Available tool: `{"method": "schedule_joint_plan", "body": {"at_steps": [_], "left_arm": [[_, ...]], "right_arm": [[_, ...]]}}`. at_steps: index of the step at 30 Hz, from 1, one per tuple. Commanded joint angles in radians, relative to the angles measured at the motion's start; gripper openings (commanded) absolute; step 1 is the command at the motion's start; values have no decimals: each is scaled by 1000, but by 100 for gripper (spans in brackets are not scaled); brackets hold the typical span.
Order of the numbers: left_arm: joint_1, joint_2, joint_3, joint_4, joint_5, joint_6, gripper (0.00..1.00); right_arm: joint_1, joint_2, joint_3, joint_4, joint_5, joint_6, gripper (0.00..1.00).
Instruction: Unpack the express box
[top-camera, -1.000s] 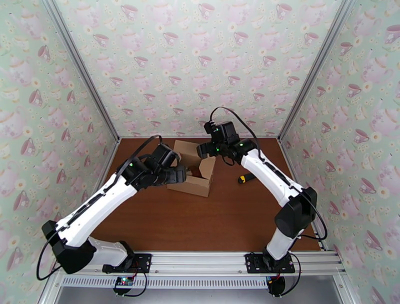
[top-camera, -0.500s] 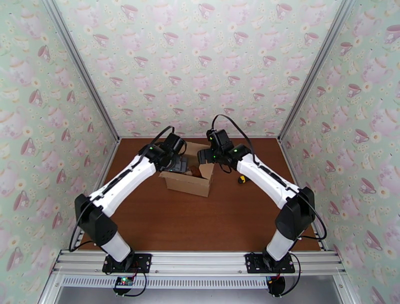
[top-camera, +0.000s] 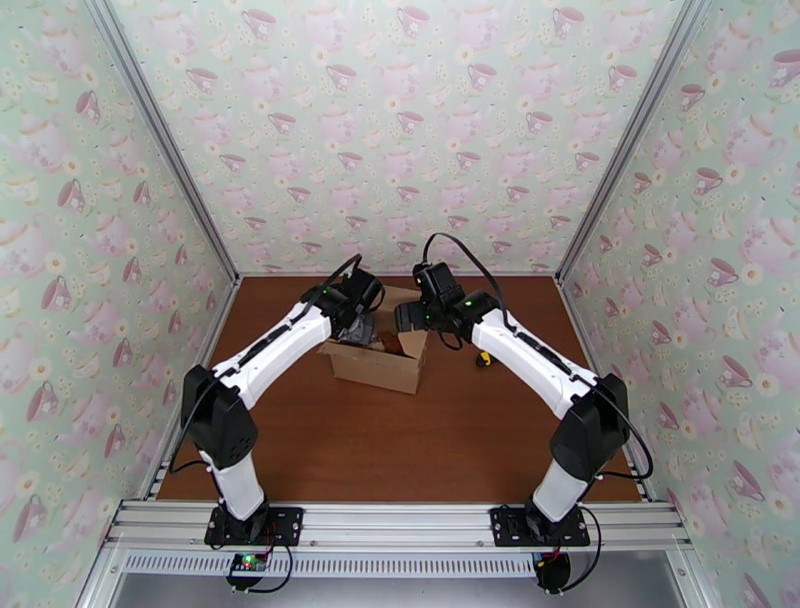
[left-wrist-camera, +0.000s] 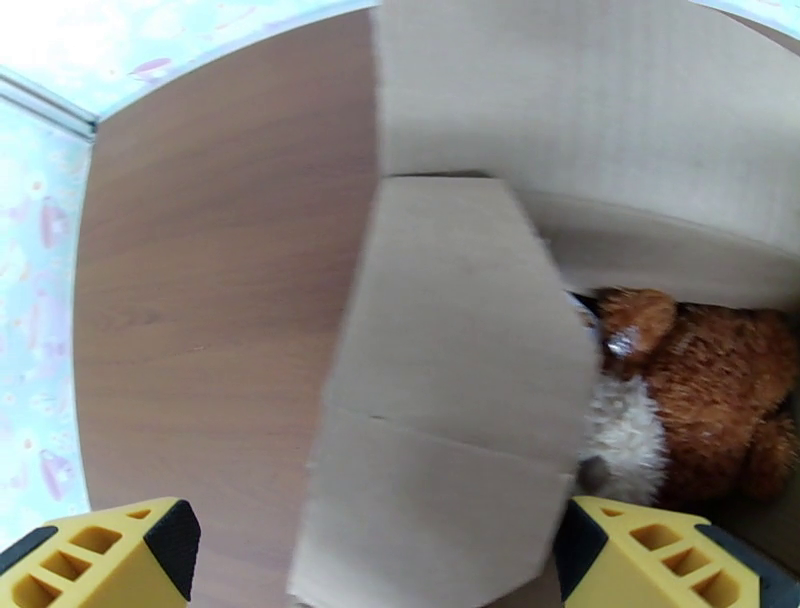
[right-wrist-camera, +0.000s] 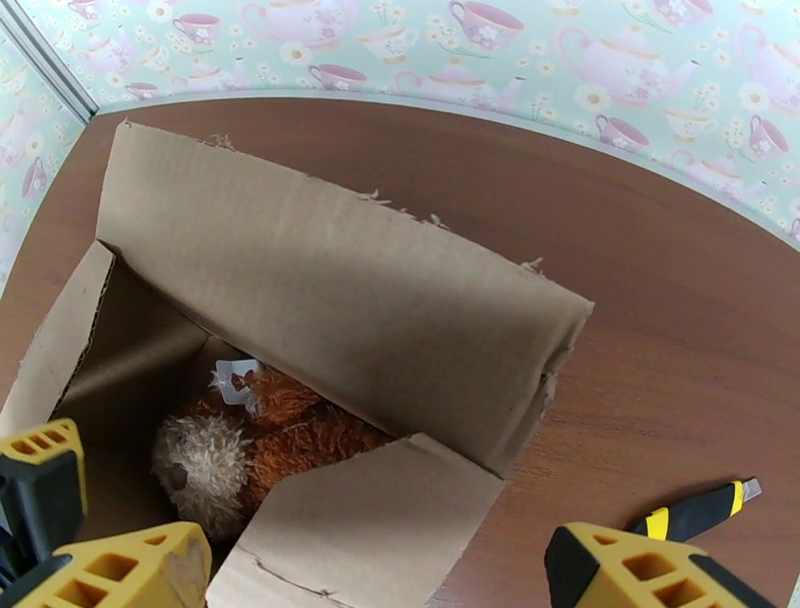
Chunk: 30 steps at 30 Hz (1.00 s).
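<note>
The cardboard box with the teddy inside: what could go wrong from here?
The small flap leans over the plush toy, so the open left end effector might catch cardboard instead. Both end effectors hover close over the express box; the open right end effector could bump the left. The box looks unheld and might slide toward the utility knife.

Left arm (top-camera: 270, 350): reaches forward and to the right from its base, shoulder link upright, forearm long and nearly straight. Left tool (top-camera: 362, 324) is pitched downward with its jaws spread wide. Its yellow fingertips (left-wrist-camera: 110, 552) sit at the two lower corners of the wrist view.

Right arm (top-camera: 530, 358): leans forward and to the left in a mirrored pose. Right tool (top-camera: 405, 318) is also angled down, jaws wide apart.

The two tools are near each other but not touching.
</note>
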Motion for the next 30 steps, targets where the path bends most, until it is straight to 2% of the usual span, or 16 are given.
{"method": "schedule_joint_plan", "body": {"at_steps": [1,18,30], "left_arm": [[17,-38,3,-28,-63,-6,100],[120,-145,-40,-3,-82,3,100],[253,-173,-197,67,-10,-13,100]], "right_arm": [[4,1,8,-22,14,6,94],[10,47,15,-48,59,-6,93],[9,51,26,-67,68,-26,93]]}}
